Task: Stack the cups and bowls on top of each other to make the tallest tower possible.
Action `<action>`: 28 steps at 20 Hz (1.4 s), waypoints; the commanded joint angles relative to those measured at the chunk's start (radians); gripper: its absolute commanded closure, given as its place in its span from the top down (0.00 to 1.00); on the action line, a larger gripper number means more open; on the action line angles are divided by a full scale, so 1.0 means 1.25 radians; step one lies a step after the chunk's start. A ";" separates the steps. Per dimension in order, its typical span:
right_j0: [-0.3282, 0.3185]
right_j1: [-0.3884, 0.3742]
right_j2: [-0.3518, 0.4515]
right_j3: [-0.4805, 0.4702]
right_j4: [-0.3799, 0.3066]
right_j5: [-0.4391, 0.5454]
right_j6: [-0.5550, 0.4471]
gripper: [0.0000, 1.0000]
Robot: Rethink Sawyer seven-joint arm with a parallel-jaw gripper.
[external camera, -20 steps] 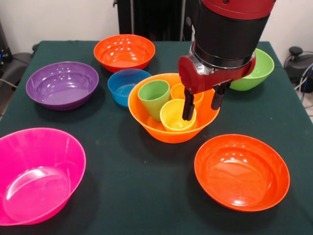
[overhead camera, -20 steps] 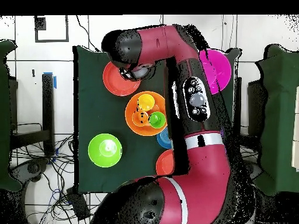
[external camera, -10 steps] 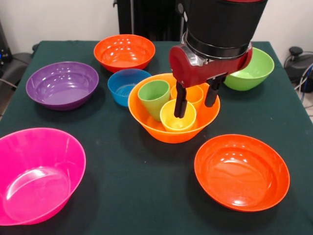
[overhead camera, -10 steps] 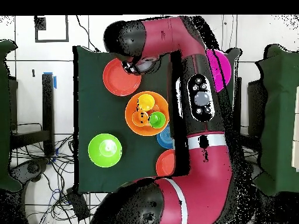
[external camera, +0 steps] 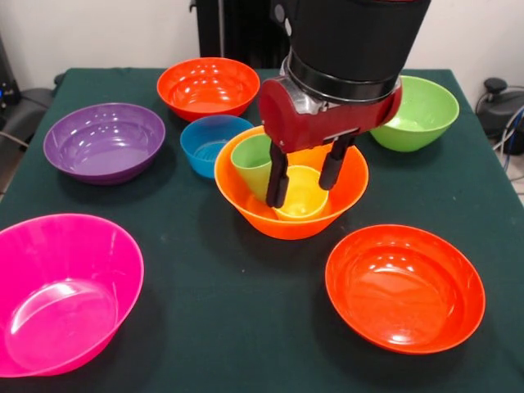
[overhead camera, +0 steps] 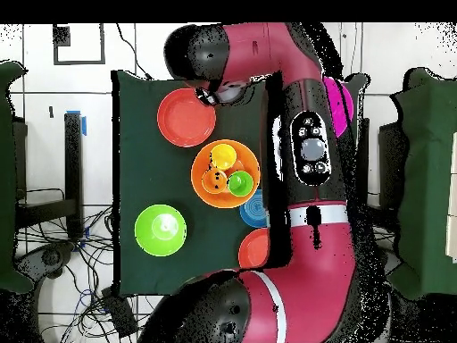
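Note:
The light orange bowl point(external camera: 246, 214) stands mid-table and holds all three cups. In the front view I see the green cup point(external camera: 250, 159) and the yellow cup point(external camera: 302, 193); the orange cup is hidden behind my gripper there. The overhead view shows the bowl point(overhead camera: 200, 167) with the yellow cup point(overhead camera: 222, 158), the orange cup point(overhead camera: 212, 181) and the green cup point(overhead camera: 239, 184). My gripper point(external camera: 304, 175) is open and high above the table, in front of the bowl. In the front view its fingers appear on either side of the yellow cup, and the right finger appears between the yellow and green cups. It holds nothing.
Around the bowl stand a blue bowl point(external camera: 210, 141), a purple bowl point(external camera: 105, 141), a red-orange bowl point(external camera: 208, 86) at the back, a lime green bowl point(external camera: 419, 111), a second red-orange bowl point(external camera: 404, 286) and a large pink bowl point(external camera: 61, 291) at the front left.
My gripper has moved left in the front view, seeming to go from the right side of the yellow cup to astride it, and stays open. The cups and bowls have not moved.

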State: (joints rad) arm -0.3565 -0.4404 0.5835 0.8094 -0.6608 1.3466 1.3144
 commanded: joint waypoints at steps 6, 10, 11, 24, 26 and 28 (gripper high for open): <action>0.018 0.041 -0.021 -0.032 -0.100 0.085 -0.303 1.00; 0.008 0.031 -0.030 0.000 -0.090 0.068 -0.302 1.00; 0.006 0.024 -0.035 0.010 -0.089 0.068 -0.299 1.00; -0.029 -0.058 -0.075 0.144 -0.066 0.038 -0.265 1.00; -0.030 -0.062 -0.078 0.155 -0.068 0.041 -0.266 1.00; -0.028 -0.063 -0.080 0.162 -0.071 0.039 -0.265 1.00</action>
State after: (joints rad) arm -0.3755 -0.4978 0.5197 0.8840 -0.6958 1.3464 1.2771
